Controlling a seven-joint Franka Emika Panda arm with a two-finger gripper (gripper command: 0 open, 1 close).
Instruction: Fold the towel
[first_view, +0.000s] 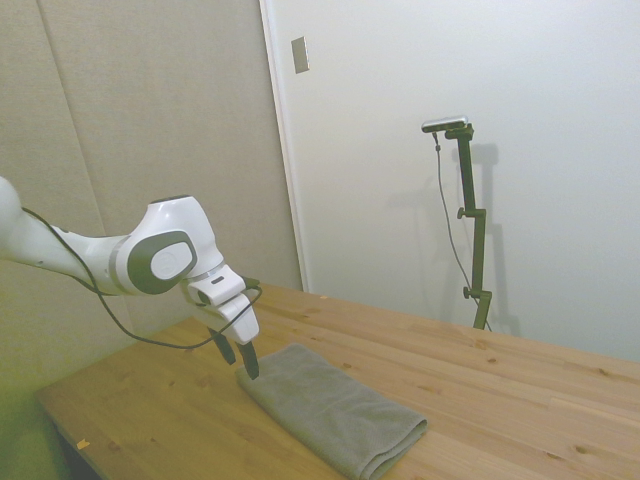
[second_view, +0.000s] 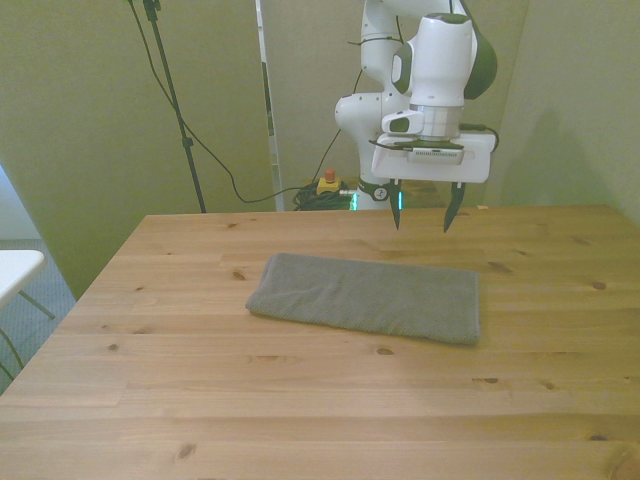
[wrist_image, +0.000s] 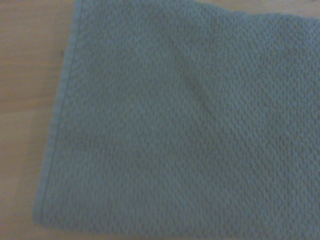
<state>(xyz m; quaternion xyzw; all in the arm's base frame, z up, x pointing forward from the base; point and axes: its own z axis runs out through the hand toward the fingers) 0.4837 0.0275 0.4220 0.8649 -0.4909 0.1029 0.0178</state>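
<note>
Right now your pincer (second_view: 421, 214) hangs with its fingers spread wide and nothing between them, above the end of the towel (second_view: 370, 298) that lies toward the front view's right, on the robot's side of it. The gray towel lies flat on the wooden counter (second_view: 300, 400) as a long, already layered strip, near the middle.

In the wrist view the towel (wrist_image: 175, 125) fills nearly the whole picture, with one hemmed edge and a corner showing against bare wood, so you look to be lined up over an end rather than the middle.

To do this step well, I judge you should come straight down at that short edge, keep the fingers wide until they straddle it, and pinch all the layers together; thick terry tends to slip apart if only the top ply is caught. Lift just enough to clear, then carry it over toward the far end.

No container is anywhere in view.
</note>
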